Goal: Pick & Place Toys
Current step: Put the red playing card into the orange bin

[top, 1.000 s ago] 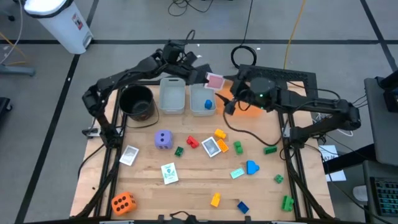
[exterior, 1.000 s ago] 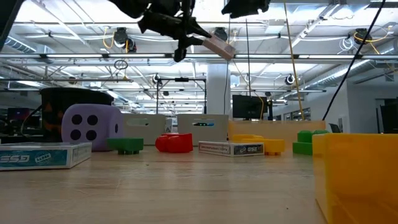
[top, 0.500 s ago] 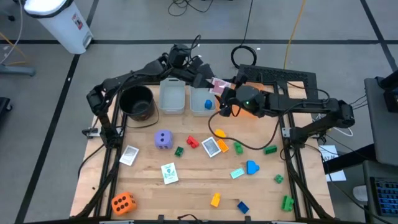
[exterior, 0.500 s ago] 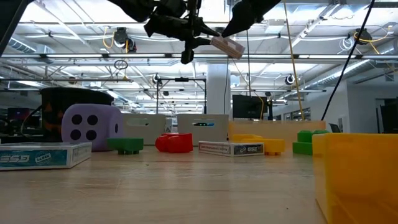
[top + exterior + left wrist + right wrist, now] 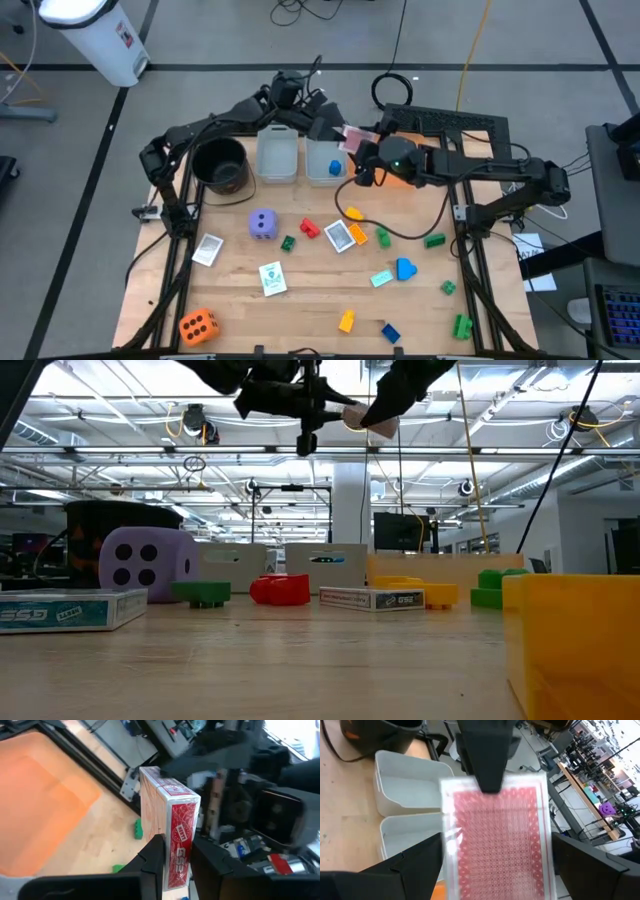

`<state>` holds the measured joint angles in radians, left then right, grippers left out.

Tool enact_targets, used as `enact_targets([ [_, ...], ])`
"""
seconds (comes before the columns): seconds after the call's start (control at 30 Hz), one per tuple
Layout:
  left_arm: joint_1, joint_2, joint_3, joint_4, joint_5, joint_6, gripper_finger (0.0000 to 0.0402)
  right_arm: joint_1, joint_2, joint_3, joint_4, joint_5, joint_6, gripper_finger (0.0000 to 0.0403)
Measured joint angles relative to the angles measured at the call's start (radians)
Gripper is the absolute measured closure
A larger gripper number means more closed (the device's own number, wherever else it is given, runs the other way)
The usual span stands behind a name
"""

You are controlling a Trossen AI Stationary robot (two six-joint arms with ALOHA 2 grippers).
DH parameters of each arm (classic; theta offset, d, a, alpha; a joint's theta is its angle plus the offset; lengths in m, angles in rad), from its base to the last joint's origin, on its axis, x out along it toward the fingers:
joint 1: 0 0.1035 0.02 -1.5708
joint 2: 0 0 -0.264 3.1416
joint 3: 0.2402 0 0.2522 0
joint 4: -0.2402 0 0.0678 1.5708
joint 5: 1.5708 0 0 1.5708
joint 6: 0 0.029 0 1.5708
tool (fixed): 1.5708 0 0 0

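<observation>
A red-patterned card pack hangs high over the table's far side, above the right grey bin. My left gripper is shut on it. My right gripper faces the pack's broad side, open, with one finger close beside each of its long edges; I cannot tell whether they touch it. In the low view the pack shows at the top, between both arms. Other toys lie on the wooden table: a purple die, an orange die, cards and small bricks. My left gripper pinches the pack between its two fingers, one on each broad face, at one short end. The fingers come level from the table's left side. The pack is lifted clear and juts out past the fingertips toward my right gripper.
Two grey bins and a black bucket stand in a row at the far side; the right bin holds a blue brick. An orange tray lies under my right arm. Cables run across the far right.
My right gripper has moved toward the table's left and down, rolling its wrist, until its open fingers stand around the pack. My left gripper has shifted slightly toward the right with the pack and turned it, still shut on it.
</observation>
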<state>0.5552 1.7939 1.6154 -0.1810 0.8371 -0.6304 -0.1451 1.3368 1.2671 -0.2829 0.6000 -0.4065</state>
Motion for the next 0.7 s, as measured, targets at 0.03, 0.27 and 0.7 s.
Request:
enact_targets([
  [0.03, -0.002, 0.0, 0.0, 0.003, 0.0, 0.0, 0.0327, 0.0, 0.0, 0.0, 0.0, 0.0, 0.0, 0.0062],
  [0.27, -0.007, 0.0, 0.0, 0.001, -0.001, -0.002, 0.0331, 0.002, 0.0, 0.0, 0.001, 0.0, -0.001, 0.0063],
  [0.7, -0.007, 0.0, 0.0, 0.0, -0.007, -0.003, 0.0322, 0.002, 0.0, 0.0, 0.0, 0.0, 0.001, 0.0094],
])
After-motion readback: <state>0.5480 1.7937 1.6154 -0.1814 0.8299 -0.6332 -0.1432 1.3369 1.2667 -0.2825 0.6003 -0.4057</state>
